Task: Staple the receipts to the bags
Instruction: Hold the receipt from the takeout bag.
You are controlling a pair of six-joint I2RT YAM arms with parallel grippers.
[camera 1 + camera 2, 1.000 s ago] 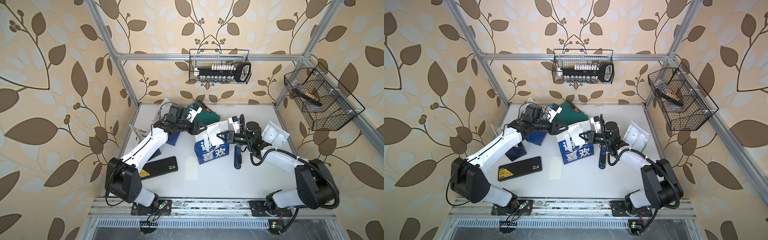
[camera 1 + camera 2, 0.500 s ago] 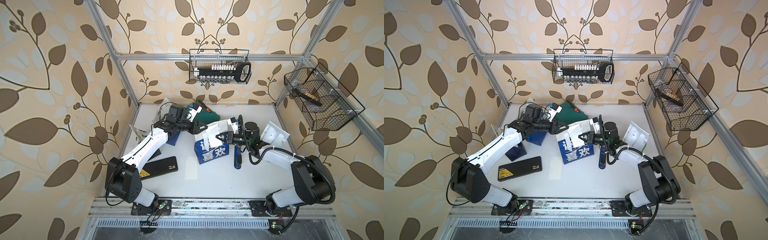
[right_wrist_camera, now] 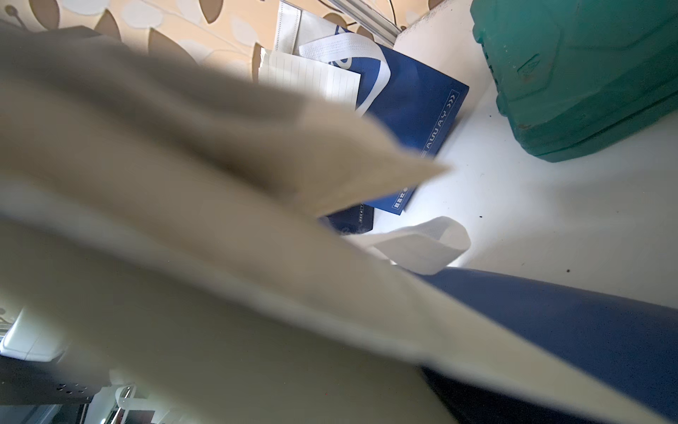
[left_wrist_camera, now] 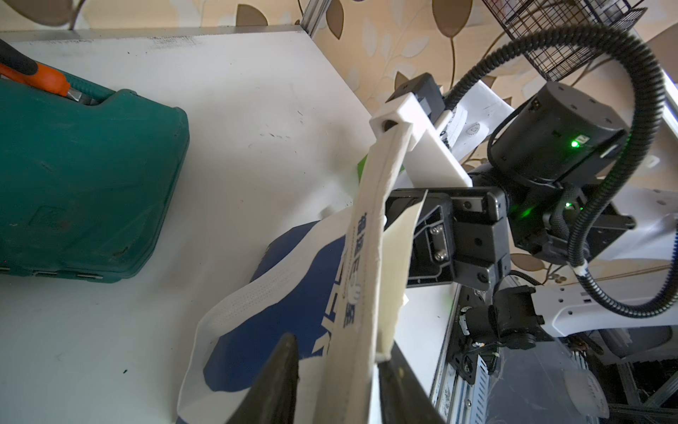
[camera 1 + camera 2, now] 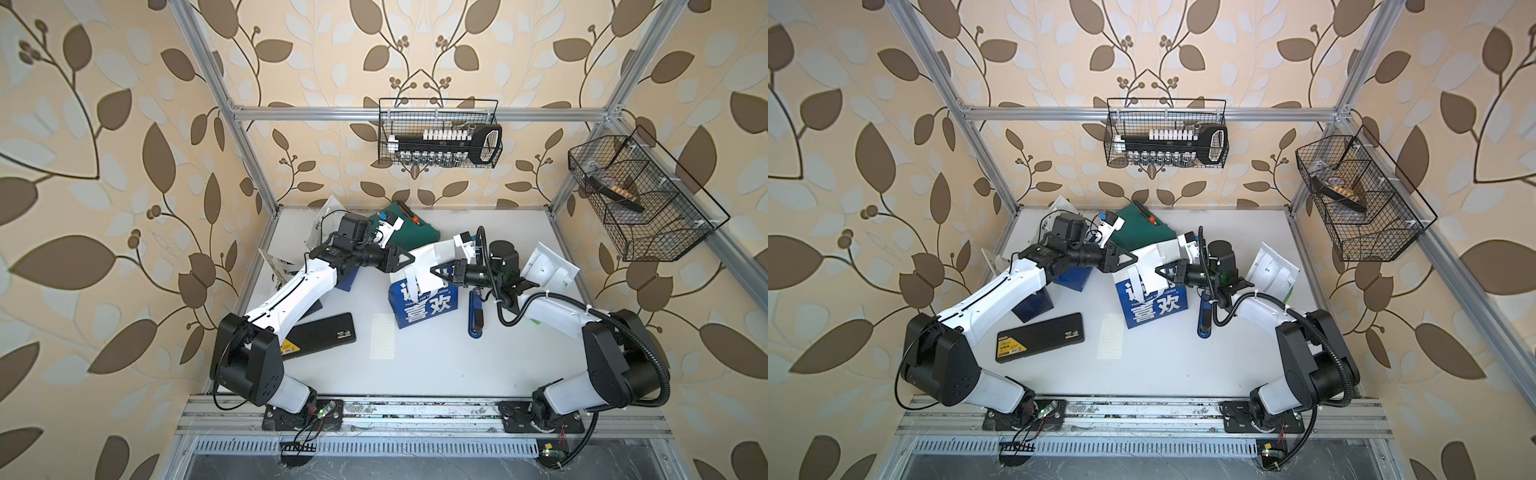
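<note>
Lining a receipt [image 4: 400, 257] up on the blue bag [image 5: 428, 309]
Right gripper [image 5: 435, 270] is pinching it at the bag's top; left gripper [image 5: 411, 258] is spread around that edge; the stapler [image 5: 476, 309] beside the bag probably comes next.

Right wrist view is partly blocked: a blurred receipt [image 3: 220, 165] covers about half of it, hiding the right gripper [image 5: 434, 270] there. The left arm [image 5: 1000, 295] covers part of a blue bag [image 5: 1077, 279]. Print on the loose receipt [image 5: 382, 336] is too small to read.

A navy-and-white bag [image 5: 424, 305] stands upright mid-worktop, with a cream receipt [image 4: 396, 264] on edge along its white top, pinched in my right fingers [image 5: 442, 271]. A second receipt [image 5: 382, 336] lies flat just beside it. Navy bags [image 5: 1034, 307] rest near the left edge and a green-and-white bag [image 5: 544, 266] near the right.
</note>
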